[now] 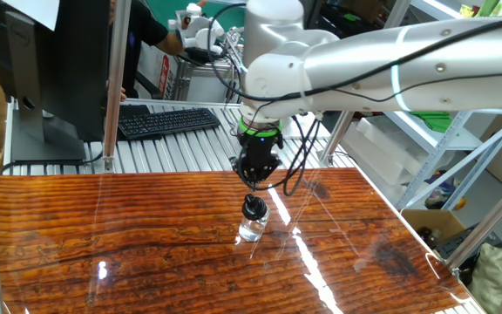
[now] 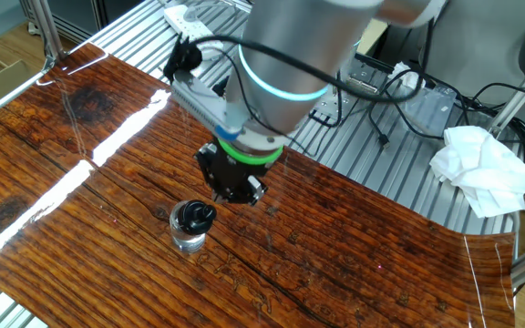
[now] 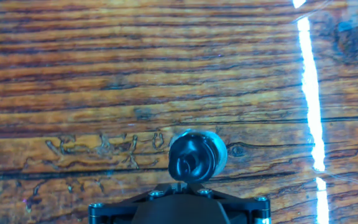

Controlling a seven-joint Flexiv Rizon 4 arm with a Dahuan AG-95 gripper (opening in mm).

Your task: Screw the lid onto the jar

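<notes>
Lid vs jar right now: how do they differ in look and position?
The lid is dark and opaque; the jar is clear glass. The lid sits on top, at the jar's mouth, while the jar stands on the wooden table. The lid looks slightly tilted; the jar is upright. Both are small and round, similar in width.

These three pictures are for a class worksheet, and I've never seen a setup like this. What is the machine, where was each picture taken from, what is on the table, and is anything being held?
The machine is a single robot arm ending in a two-finger gripper. Two pictures come from fixed cameras on different sides of the wooden table. The third comes from a camera on the hand itself, looking down along the fingers. On the table stands a small clear jar with a dark round lid on its mouth. How far the lid is screwed down cannot be told. The gripper is shut and sits just above the lid, holding nothing. A keyboard lies behind the table.
</notes>
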